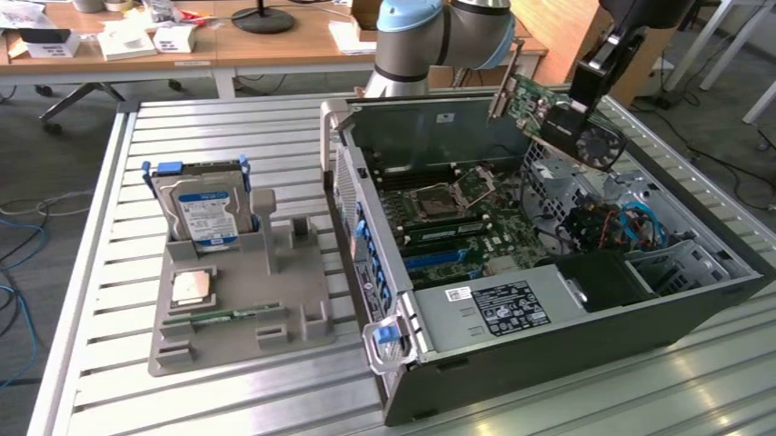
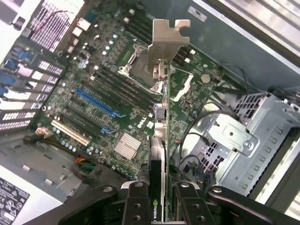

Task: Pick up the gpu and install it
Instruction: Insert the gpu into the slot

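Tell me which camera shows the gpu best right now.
The exterior view: it shows the gpu, fan face and green board, held by the gripper above the open computer case. The wrist view shows it edge-on, its metal bracket out front over the motherboard.

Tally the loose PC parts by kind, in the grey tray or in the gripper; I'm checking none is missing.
hard drive: 1
square chip: 1
RAM stick: 1
gpu, held in the gripper: 1
Total: 4

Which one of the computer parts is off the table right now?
The gpu: the gripper holds it above the open case, while the hard drive and RAM stick sit in the grey holder.
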### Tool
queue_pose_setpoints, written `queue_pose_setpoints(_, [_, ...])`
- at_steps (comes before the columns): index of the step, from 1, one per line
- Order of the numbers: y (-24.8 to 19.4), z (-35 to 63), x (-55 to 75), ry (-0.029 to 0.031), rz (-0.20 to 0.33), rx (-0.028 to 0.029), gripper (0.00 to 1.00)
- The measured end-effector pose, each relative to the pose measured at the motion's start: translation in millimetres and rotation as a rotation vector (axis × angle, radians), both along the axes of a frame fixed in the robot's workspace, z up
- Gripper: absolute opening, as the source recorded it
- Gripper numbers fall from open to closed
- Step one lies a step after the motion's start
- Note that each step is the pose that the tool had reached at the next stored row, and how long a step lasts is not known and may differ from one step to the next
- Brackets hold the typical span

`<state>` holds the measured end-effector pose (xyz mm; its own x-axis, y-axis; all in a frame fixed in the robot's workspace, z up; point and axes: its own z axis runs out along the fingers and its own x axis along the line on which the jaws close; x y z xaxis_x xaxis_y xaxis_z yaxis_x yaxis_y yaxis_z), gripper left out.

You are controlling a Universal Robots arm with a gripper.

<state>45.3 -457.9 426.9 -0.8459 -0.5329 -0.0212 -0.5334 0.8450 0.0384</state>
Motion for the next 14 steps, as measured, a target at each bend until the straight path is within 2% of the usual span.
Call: queue_pose_setpoints(14, [0.0, -0.7, 0.0, 0.0000, 0.255, -0.0017, 0.26])
